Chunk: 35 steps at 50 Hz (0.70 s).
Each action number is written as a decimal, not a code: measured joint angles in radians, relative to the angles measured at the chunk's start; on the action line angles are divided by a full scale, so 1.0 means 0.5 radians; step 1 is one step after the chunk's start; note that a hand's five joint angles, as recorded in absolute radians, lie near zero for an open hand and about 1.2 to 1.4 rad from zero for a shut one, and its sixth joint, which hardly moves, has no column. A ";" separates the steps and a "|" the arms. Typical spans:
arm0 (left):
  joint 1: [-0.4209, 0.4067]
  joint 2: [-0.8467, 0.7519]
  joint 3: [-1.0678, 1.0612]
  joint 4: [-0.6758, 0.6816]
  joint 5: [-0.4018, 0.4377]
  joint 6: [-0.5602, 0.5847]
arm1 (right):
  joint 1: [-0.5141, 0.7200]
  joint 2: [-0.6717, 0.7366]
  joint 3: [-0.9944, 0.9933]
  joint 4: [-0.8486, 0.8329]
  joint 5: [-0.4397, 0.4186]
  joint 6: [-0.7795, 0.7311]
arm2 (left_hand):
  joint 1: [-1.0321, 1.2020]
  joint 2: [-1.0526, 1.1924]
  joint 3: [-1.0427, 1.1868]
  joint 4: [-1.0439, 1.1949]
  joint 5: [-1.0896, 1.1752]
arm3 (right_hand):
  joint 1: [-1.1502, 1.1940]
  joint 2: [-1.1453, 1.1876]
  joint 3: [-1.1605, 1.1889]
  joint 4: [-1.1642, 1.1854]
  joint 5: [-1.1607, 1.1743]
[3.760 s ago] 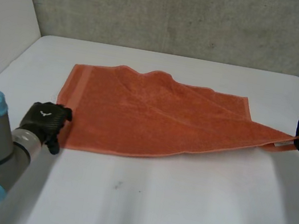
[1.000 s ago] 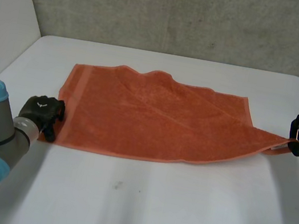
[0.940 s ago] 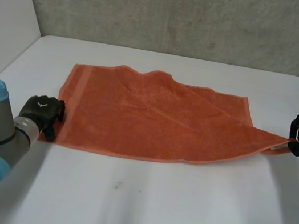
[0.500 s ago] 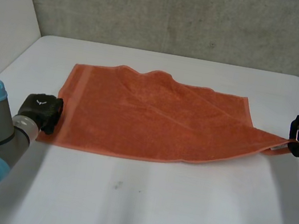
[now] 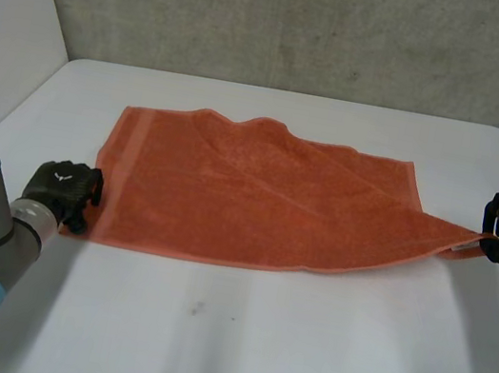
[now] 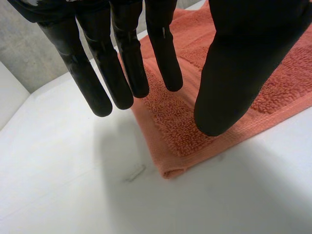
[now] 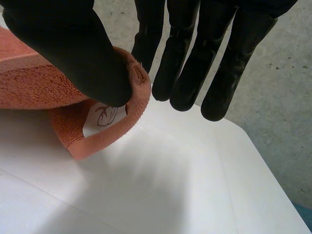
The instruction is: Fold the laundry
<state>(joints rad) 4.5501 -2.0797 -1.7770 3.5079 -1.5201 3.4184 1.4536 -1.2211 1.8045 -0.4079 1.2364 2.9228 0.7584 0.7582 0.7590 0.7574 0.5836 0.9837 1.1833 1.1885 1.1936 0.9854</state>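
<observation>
A white table (image 5: 298, 350) with rounded far corners is occupying the middle of the room. A rough grey concrete wall (image 5: 307, 23) is rising behind it. A plain white panel (image 5: 7, 28) is closing off the left side. Soft, diffuse light is falling on the tabletop. A small dark mark (image 5: 197, 309) is showing on the near surface.

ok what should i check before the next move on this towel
1. Right hand pinches the towel corner: ok, thumb presses it against a finger.
2. Left hand grips the near corner: not ok, fingers straight, corner lying below them.
3. Left fingers touching the cloth: cannot tell.
4. Towel flat: not ok, a diagonal crease runs toward the right hand.
5. Towel within the table edges: ok.
</observation>
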 measured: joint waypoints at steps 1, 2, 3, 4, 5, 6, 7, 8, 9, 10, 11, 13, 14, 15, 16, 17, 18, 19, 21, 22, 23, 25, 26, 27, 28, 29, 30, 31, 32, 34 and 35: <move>0.003 -0.007 0.006 0.000 0.000 0.000 | 0.000 0.000 0.000 0.000 0.000 0.000 | 0.000 0.000 0.000 0.000 0.000 | 0.000 0.000 0.000 0.000 0.000; 0.005 -0.012 0.011 0.000 0.000 0.001 | 0.000 0.000 0.000 0.000 0.000 0.000 | 0.000 0.000 0.000 0.000 0.000 | 0.000 0.000 0.000 0.000 0.000; 0.007 -0.018 0.017 0.000 0.000 0.001 | 0.001 0.000 0.000 0.000 0.000 -0.001 | 0.000 0.000 0.000 0.000 0.000 | 0.000 0.000 0.000 0.000 0.000; 0.009 -0.026 0.024 0.000 0.000 0.001 | 0.001 0.000 0.000 -0.001 0.000 -0.001 | 0.000 0.000 0.000 0.000 0.000 | 0.000 0.000 0.000 0.000 0.000; 0.011 -0.035 0.033 0.001 0.000 0.001 | 0.001 0.000 0.000 -0.001 0.000 -0.001 | 0.000 0.000 0.000 0.000 0.000 | 0.000 0.000 0.000 0.000 0.000; 0.011 -0.042 0.039 0.001 0.000 0.001 | 0.001 0.001 0.000 -0.001 0.000 -0.001 | 0.000 0.000 0.000 0.000 0.000 | 0.000 0.000 0.000 0.000 0.000; 0.011 -0.042 0.039 0.001 0.000 0.001 | 0.001 0.001 0.000 -0.001 0.000 -0.001 | 0.000 0.000 0.000 0.000 0.000 | 0.000 0.000 0.000 0.000 0.000; 0.012 -0.054 0.051 0.001 0.000 0.002 | 0.001 0.001 0.001 -0.002 0.000 -0.001 | 0.000 0.000 0.000 0.000 0.000 | 0.000 0.000 0.000 0.000 0.000; 0.012 -0.057 0.054 0.001 0.000 0.002 | 0.000 0.002 0.001 -0.002 0.000 -0.001 | 0.000 0.000 0.000 0.000 0.000 | 0.000 0.000 0.000 0.000 0.000; 0.012 -0.063 0.058 0.001 0.000 0.002 | 0.000 0.002 0.001 -0.002 0.000 -0.002 | 0.000 0.000 0.000 0.000 0.000 | 0.000 0.000 0.000 0.000 0.000; 0.012 -0.065 0.059 0.001 0.000 0.002 | 0.000 0.002 0.000 -0.002 0.000 -0.002 | 0.000 0.000 0.000 0.000 0.000 | 0.000 0.000 0.000 0.000 0.000; 0.012 -0.072 0.063 0.001 0.000 0.002 | -0.001 0.003 0.000 -0.003 0.000 -0.004 | 0.000 0.000 0.000 0.000 0.000 | 0.000 0.000 0.000 0.000 0.000; 0.012 -0.077 0.064 0.001 0.000 0.002 | -0.001 0.003 0.000 -0.003 0.000 -0.007 | 0.000 0.000 0.000 0.000 0.000 | 0.000 0.000 0.000 0.000 0.000; 0.012 -0.079 0.064 0.001 0.000 0.002 | -0.001 0.003 0.000 -0.003 0.000 -0.009 | 0.000 0.000 0.000 0.000 0.000 | 0.000 0.000 0.000 0.000 0.000; 0.012 -0.082 0.065 0.001 0.000 0.002 | -0.001 0.003 0.000 -0.003 0.000 -0.012 | 0.000 0.000 0.000 0.000 0.000 | 0.000 0.000 0.000 0.000 0.000; 0.012 -0.088 0.066 0.001 0.000 0.002 | -0.001 0.003 -0.001 -0.003 0.000 -0.018 | 0.000 0.000 0.000 0.000 0.000 | 0.000 0.000 0.000 0.000 0.000; 0.012 -0.092 0.067 0.001 0.000 0.002 | -0.001 0.003 -0.001 -0.003 0.000 -0.020 | 0.000 0.000 0.000 0.000 -0.001 | 0.000 0.000 0.000 0.000 0.000; 0.012 -0.092 0.067 0.001 0.000 0.002 | -0.001 0.003 -0.001 -0.003 0.000 -0.020 | 0.000 0.000 0.000 0.000 -0.001 | 0.000 0.000 0.000 0.000 0.000; 0.012 -0.101 0.069 0.000 0.000 0.002 | 0.000 0.004 -0.001 -0.003 0.000 -0.029 | 0.000 -0.001 0.000 0.000 -0.001 | 0.000 0.000 0.000 0.000 0.000; 0.012 -0.103 0.070 0.000 0.000 0.002 | 0.000 0.004 -0.001 -0.003 0.000 -0.031 | 0.000 -0.002 0.000 -0.001 -0.002 | 0.000 0.000 0.000 0.000 0.000; 0.012 -0.106 0.071 -0.001 0.000 0.002 | 0.001 0.005 -0.001 -0.004 0.000 -0.035 | 0.000 -0.005 -0.004 -0.004 -0.003 | 0.000 0.000 0.000 0.000 0.000; 0.012 -0.106 0.071 -0.001 0.000 0.002 | 0.001 0.005 -0.001 -0.004 0.000 -0.035 | 0.000 -0.005 -0.004 -0.004 -0.003 | 0.000 0.000 0.000 0.000 0.000; 0.012 -0.108 0.075 -0.009 0.000 0.002 | 0.001 0.005 -0.001 -0.005 0.000 -0.037 | 0.000 -0.008 -0.008 -0.008 -0.005 | 0.000 0.000 0.000 0.000 0.000; 0.012 -0.108 0.077 -0.018 0.000 0.002 | 0.001 0.006 -0.001 -0.005 0.000 -0.038 | -0.016 -0.021 -0.021 -0.020 -0.019 | 0.000 0.000 0.000 0.000 0.000; 0.012 -0.106 0.079 -0.026 0.000 0.002 | 0.001 0.006 -0.001 -0.005 0.000 -0.039 | -0.062 -0.069 -0.066 -0.066 -0.058 | 0.000 0.000 0.000 0.000 0.000; 0.012 -0.104 0.080 -0.036 0.000 0.002 | 0.001 0.006 -0.001 -0.005 0.000 -0.039 | -0.081 -0.084 -0.085 -0.081 -0.068 | 0.000 0.000 0.000 0.000 0.000; 0.012 -0.102 0.082 -0.047 0.000 0.001 | 0.001 0.006 -0.001 -0.006 0.000 -0.039 | -0.081 -0.084 -0.085 -0.081 -0.068 | 0.000 0.000 0.000 0.000 0.000; 0.013 -0.097 0.084 -0.065 0.000 0.001 | 0.001 0.007 -0.001 -0.006 0.000 -0.039 | -0.121 -0.131 -0.131 -0.128 -0.104 | 0.000 0.000 0.000 0.000 0.000; 0.014 -0.092 0.087 -0.087 0.000 0.000 | 0.001 0.008 -0.001 -0.006 0.000 -0.039 | -0.126 -0.143 -0.141 -0.140 -0.115 | 0.000 0.000 0.000 0.000 0.000; 0.018 -0.081 0.095 -0.135 0.000 -0.002 | 0.001 0.010 -0.001 -0.006 0.000 -0.040 | -0.149 -0.159 -0.159 -0.156 -0.129 | 0.000 0.000 0.000 0.000 0.000; 0.020 -0.079 0.099 -0.152 0.000 -0.003 | 0.001 0.011 -0.001 -0.006 0.000 -0.040 | -0.149 -0.160 -0.159 -0.157 -0.129 | 0.000 0.000 0.000 0.000 0.000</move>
<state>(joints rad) 4.5599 -2.1191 -1.7275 3.4321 -1.5200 3.4171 1.4543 -1.2156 1.8039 -0.4111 1.2364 2.9028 0.6837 0.6782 0.6797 0.6788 0.5191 0.9837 1.1833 1.1885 1.1937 0.9854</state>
